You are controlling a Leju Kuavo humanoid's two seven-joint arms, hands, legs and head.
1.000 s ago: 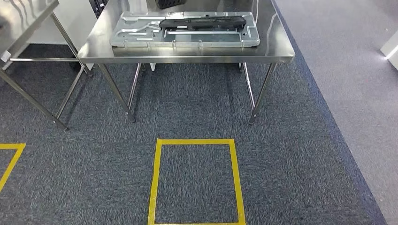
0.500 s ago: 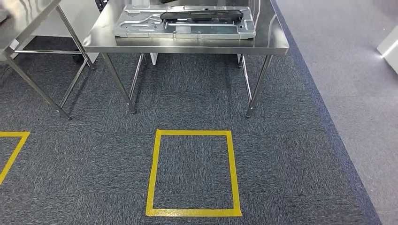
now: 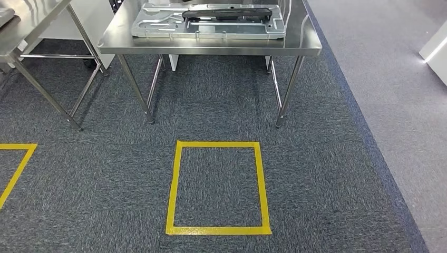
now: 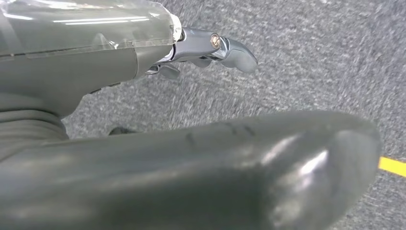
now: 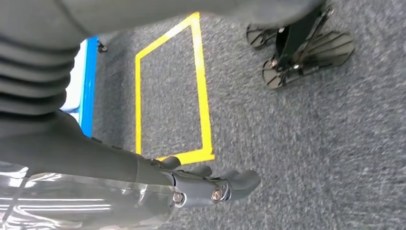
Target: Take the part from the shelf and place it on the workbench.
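From the head view I see one steel table (image 3: 211, 45) ahead with a grey metal tray (image 3: 158, 26) on it, and a long dark part (image 3: 229, 13) lying in that tray. I take that part for the task's thing, though I cannot tell whether this table is the shelf or the workbench. A second steel table (image 3: 26, 23) stands to the left. On the carpet there is one full yellow tape square (image 3: 174, 184) in front of the table and the corner of another (image 3: 18, 168) at the left edge.

In the left wrist view, my left hand (image 4: 206, 48) hangs over the carpet and holds nothing; the fingers look loosely curled, but how far apart they are I cannot tell.

In the right wrist view, my right hand (image 5: 210, 184) hangs over the carpet near a yellow square (image 5: 203, 115), empty, fingers extended side by side.

The step in hand, as I judge it, is walking into position. I would stop squarely inside the square, facing the table edge, arms kept low and clear of the table legs.
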